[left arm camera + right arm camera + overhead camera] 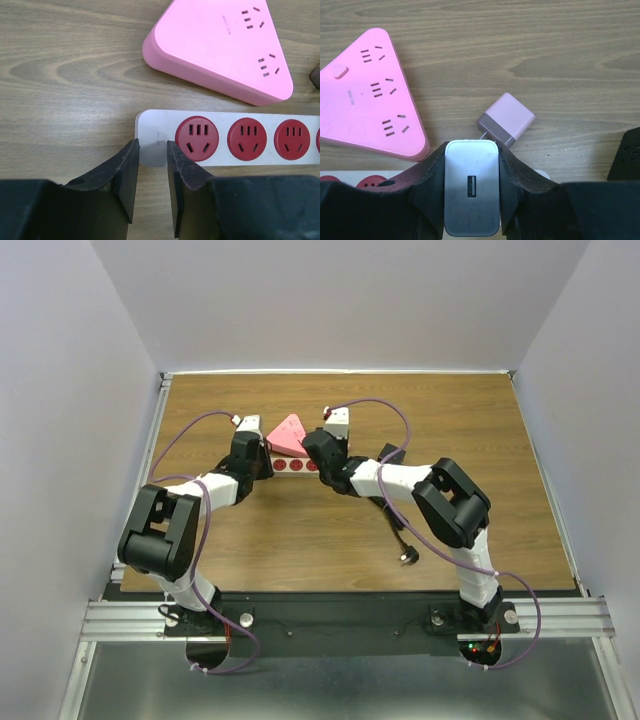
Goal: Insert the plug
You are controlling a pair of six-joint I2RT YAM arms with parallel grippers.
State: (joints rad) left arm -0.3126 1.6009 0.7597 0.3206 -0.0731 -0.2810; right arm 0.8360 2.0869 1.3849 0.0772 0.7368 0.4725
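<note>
Right gripper (471,152) clamps the white USB charger (471,200), prongs hidden beneath. The white strip (150,125) shows just left of its jaws. Left gripper (152,147), jaws narrowly apart w/ nothing clearly betw. them, sits over the strip's end. To seat it well: keep charger upright, line prongs w/ a red socket (197,138), push straight down, strip steadied.

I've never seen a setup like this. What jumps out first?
A bright pink triangular power strip lies mid-table, beside a white strip with red sockets. The right gripper clamps a white USB charger near that strip, while the left gripper stands at its other end.
</note>
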